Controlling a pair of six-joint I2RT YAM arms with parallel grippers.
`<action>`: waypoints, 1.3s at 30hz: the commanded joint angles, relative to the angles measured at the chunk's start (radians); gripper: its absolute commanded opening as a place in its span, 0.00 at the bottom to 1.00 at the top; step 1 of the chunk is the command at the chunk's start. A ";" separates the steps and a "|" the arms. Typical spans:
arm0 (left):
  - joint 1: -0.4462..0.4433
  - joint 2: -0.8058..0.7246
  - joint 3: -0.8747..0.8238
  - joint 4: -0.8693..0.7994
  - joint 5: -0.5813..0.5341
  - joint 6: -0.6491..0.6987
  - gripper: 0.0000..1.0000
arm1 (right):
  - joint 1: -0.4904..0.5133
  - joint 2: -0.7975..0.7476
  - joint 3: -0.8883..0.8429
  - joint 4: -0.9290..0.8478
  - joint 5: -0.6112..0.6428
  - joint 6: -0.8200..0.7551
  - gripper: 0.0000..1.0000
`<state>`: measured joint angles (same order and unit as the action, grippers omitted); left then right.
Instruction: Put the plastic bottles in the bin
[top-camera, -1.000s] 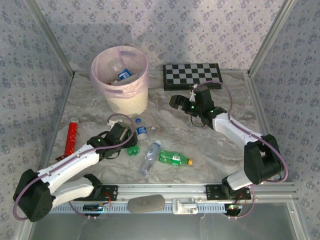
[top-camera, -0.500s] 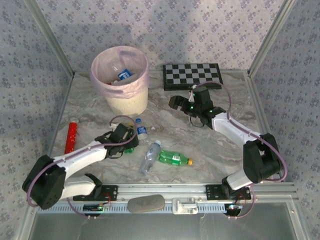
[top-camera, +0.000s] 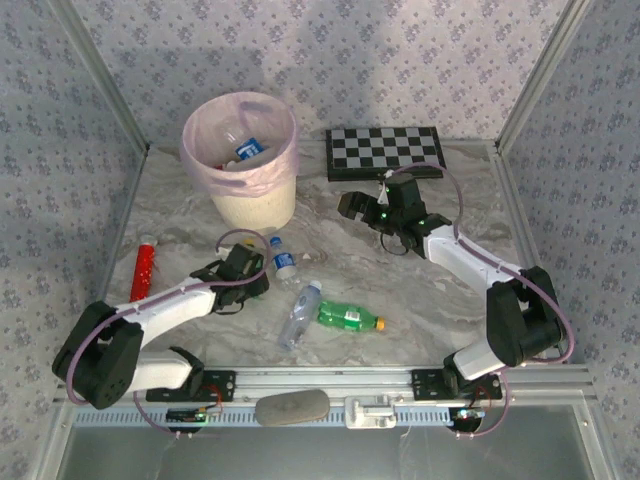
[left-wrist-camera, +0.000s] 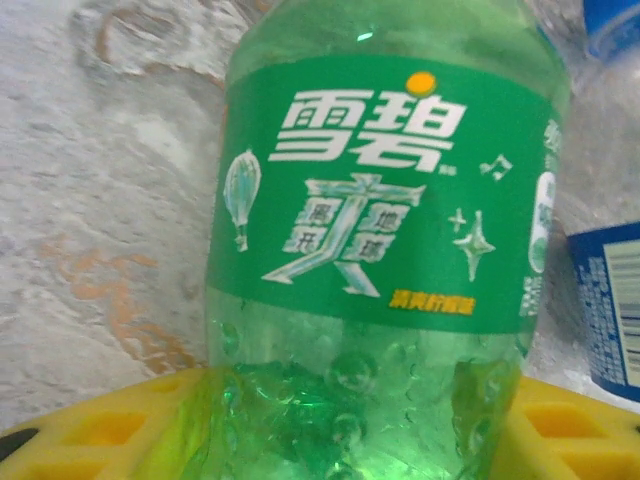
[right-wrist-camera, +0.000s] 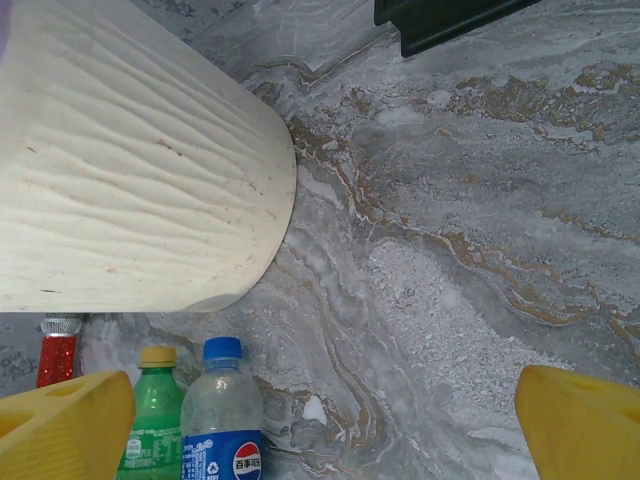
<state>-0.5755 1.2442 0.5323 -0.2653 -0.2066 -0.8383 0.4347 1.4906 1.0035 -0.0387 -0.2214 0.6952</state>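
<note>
1. Pressure is being applied to the small green plastic bottle (left-wrist-camera: 385, 250) by the left gripper (top-camera: 250, 278): its yellow fingers (left-wrist-camera: 110, 425) are being pressed against both sides of the lower body, so the bottle is being clamped, apparently in readiness for lifting
2. That bottle is being gripped down at the marble-patterned table (top-camera: 440, 300), near the round cream bin lined with a pink bag (top-camera: 240, 190) and on its near side, which is judged to leave only a short carry to the rim
3. The right gripper (right-wrist-camera: 320, 415) is being held with its jaws wide apart and nothing between them, above the table beside the bin, probably so that the left arm's path is not being crossed
4. A clear plastic bottle (top-camera: 300, 312) and a green bottle with an orange cap (top-camera: 348, 317) are being left lying nearer the arms, while a clear blue-capped bottle (right-wrist-camera: 220, 420) is being left just beside the gripped one
5. White characters 雪碧 are being displayed large on the green label (left-wrist-camera: 300, 200), with smaller yellow characters beneath that are too fine to read; a Pepsi roundel is being displayed on the blue label (right-wrist-camera: 222, 462) of the blue-capped bottle
</note>
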 joint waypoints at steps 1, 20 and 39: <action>0.046 -0.071 -0.021 -0.009 -0.016 0.006 0.52 | 0.006 -0.003 0.027 -0.024 0.014 -0.006 0.99; 0.518 -0.458 0.173 0.049 -0.060 0.198 0.50 | 0.007 0.020 0.035 0.007 0.003 0.000 0.99; 0.480 -0.007 0.870 0.013 0.318 0.491 0.51 | 0.000 0.027 0.035 0.014 -0.016 -0.009 0.99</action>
<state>-0.0692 1.1778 1.3022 -0.1581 0.0010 -0.4320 0.4366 1.5066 1.0073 -0.0345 -0.2253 0.6949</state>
